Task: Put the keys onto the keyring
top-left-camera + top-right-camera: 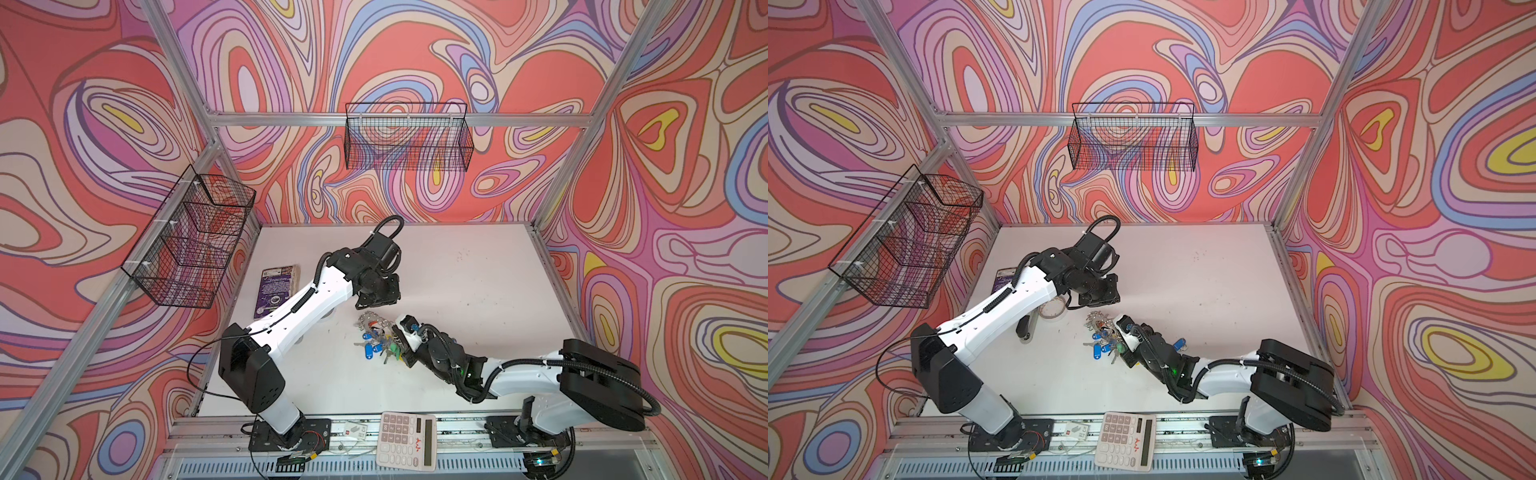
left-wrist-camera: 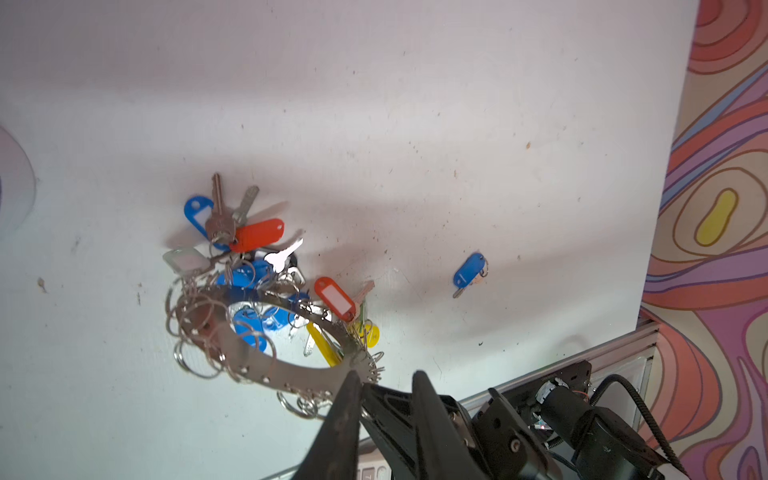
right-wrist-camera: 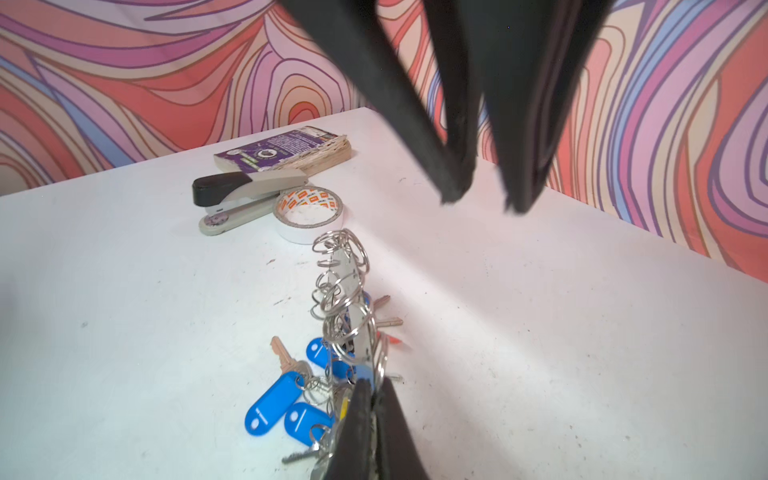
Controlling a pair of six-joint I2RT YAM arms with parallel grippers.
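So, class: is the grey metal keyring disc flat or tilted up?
Tilted up: the right end effector clamps the flat grey metal keyring disc by its rim.

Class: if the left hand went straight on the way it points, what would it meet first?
Probably the bare table beside the keyring, pinched by the right hand, below the open left hand; depth is unclear.

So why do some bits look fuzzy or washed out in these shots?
In the right wrist view the left end effector looms close and soft-edged, out of focus; in the left wrist view one silver key glares pure white and soft shadows band the table; in both top views the frame posts splay outward, a wide-angle look.
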